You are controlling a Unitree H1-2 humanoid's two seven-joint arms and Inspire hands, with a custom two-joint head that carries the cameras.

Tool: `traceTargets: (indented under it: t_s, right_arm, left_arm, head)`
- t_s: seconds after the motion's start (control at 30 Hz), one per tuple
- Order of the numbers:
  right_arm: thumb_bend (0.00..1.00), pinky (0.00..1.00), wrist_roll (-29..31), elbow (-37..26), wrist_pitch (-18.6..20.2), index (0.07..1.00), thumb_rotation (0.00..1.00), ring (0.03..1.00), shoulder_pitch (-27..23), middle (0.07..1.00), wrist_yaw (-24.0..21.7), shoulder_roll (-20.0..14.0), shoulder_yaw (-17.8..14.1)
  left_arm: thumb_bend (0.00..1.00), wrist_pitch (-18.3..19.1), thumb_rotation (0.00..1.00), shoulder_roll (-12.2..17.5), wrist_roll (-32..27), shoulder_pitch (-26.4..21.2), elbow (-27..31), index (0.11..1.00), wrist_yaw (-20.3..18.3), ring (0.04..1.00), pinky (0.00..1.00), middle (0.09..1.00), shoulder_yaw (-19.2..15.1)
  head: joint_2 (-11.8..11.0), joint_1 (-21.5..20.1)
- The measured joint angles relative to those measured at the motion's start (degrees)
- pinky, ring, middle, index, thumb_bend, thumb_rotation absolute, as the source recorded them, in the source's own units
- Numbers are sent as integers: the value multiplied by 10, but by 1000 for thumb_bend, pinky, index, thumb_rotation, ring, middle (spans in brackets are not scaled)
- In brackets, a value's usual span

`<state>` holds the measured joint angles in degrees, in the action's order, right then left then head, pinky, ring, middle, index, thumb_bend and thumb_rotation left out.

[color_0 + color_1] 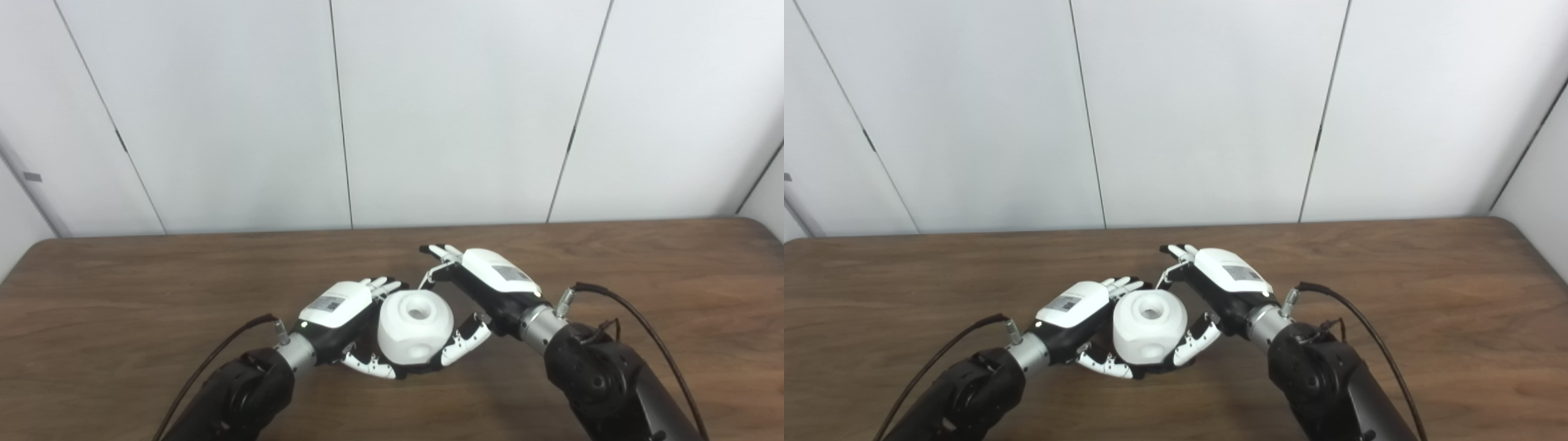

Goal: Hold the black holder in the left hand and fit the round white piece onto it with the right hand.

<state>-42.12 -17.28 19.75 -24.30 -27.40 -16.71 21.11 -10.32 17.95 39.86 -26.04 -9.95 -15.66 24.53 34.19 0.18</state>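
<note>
Cupping round white piece (415,327) | left hand (335,312) fingers nearly straight beside it | right hand (484,288) fingers apart, thumb beside it

The round white piece (415,327) is a plain matte white all over, its holes shading to pale grey. The left hand (343,318) has a white back and black palm, with fingertips banded white and black; the right hand (484,288) is coloured the same (each back carries a small grey printed label). Both forearms are black with silver wrist collars. The surface (122,294) is dark brown wood grain, streaked lengthwise. The wall panels (453,110) are pale grey-white with thin dark seams.
</note>
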Motion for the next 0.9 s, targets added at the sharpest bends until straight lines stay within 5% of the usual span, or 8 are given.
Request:
traceTargets:
  t_s: [0.9]
  right_arm:
    - [498, 771, -8, -3, -3, 484, 142, 993, 1, 960, -9, -22, -16]
  left_arm:
    - [516, 1, 49, 1, -3, 1, 2, 480, -3, 1000, 1000, 974, 0]
  head:
    - [-12, -5]
